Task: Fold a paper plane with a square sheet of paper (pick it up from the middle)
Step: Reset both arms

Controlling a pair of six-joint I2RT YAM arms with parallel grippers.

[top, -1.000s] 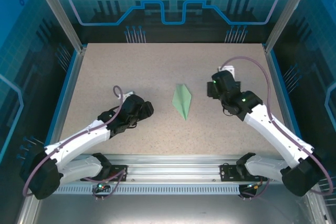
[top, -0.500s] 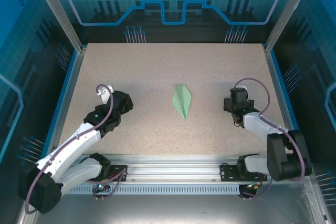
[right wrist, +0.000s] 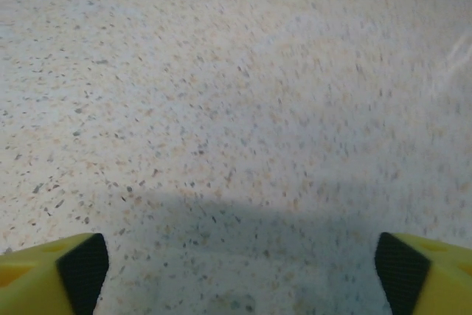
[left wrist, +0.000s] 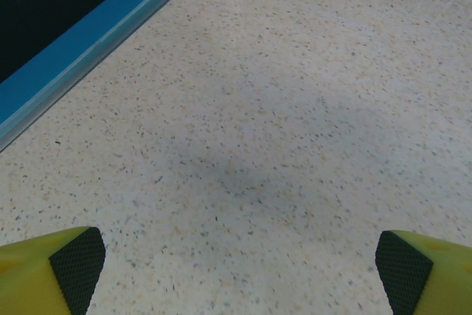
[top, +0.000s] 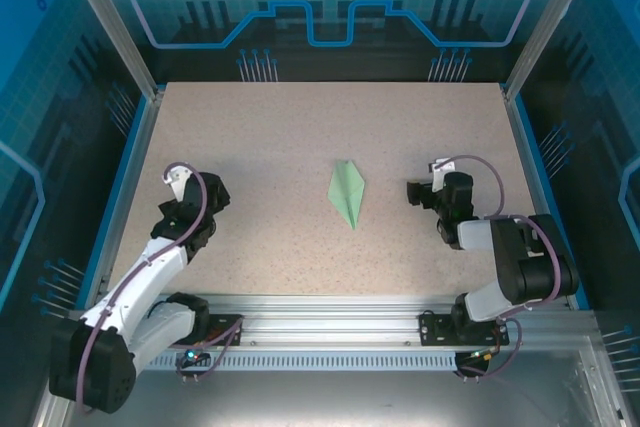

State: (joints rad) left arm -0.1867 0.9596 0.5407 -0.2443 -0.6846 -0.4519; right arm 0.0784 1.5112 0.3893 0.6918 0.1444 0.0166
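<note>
The pale mint-green paper plane lies flat on the speckled table near its middle, a slim dart with a centre crease and its tip toward the near edge. Nothing touches it. My left gripper sits well above the table far to its left, near the left border. In the left wrist view that gripper is open, its yellow fingertips wide apart over bare table. My right gripper is to the plane's right, about a hand's width away. It is open too, with bare table between its pads.
A blue raised border runs along the table's left side close to the left gripper. An aluminium rail with both arm bases lines the near edge. Metal posts and glass walls enclose the table.
Both arms have drawn back from the plane, the left toward the left border, the right sinking down toward the table. Both sets of jaws have widened. The plane has not moved.
</note>
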